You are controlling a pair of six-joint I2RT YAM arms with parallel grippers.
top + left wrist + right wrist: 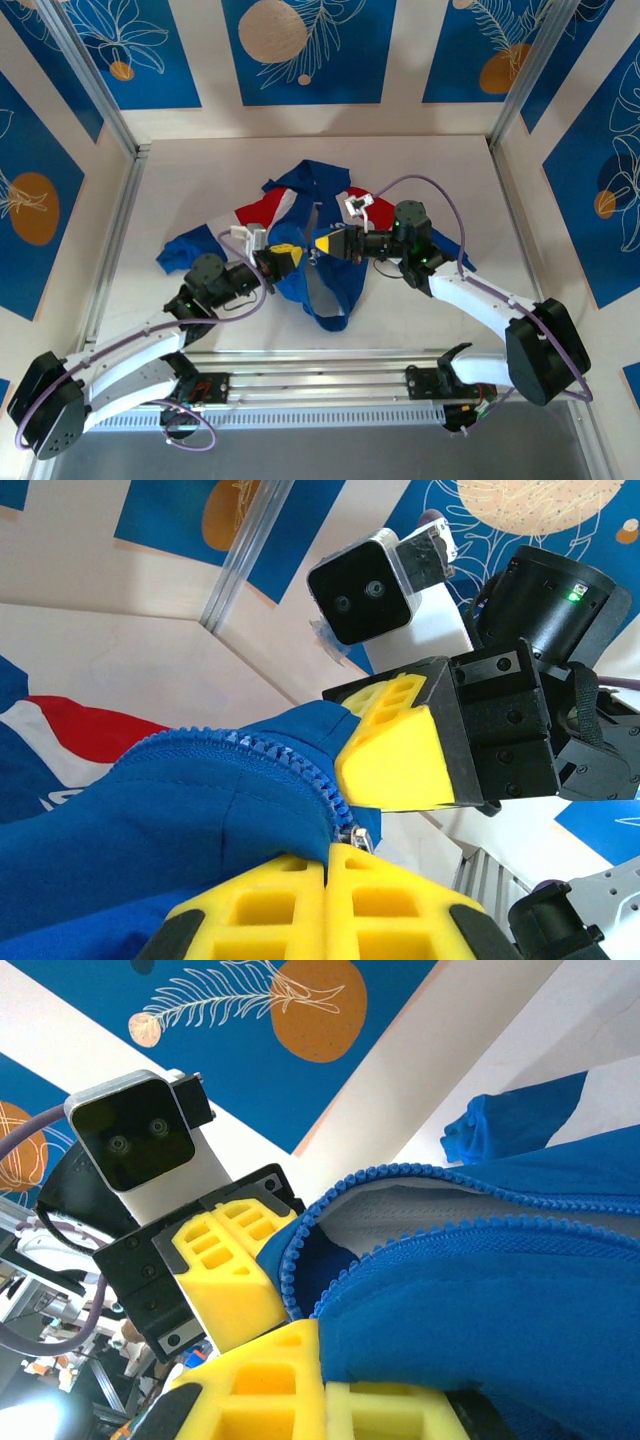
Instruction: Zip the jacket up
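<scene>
overhead view looks down on the table (200,180); wrist views face each other, close at the jacket (200,820).

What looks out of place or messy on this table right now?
The jacket lies crumpled rather than flat, one sleeve thrown out to the left. Its zipper is open, the two rows of teeth apart. The left claw and right claw each pinch blue fabric beside it.
</scene>
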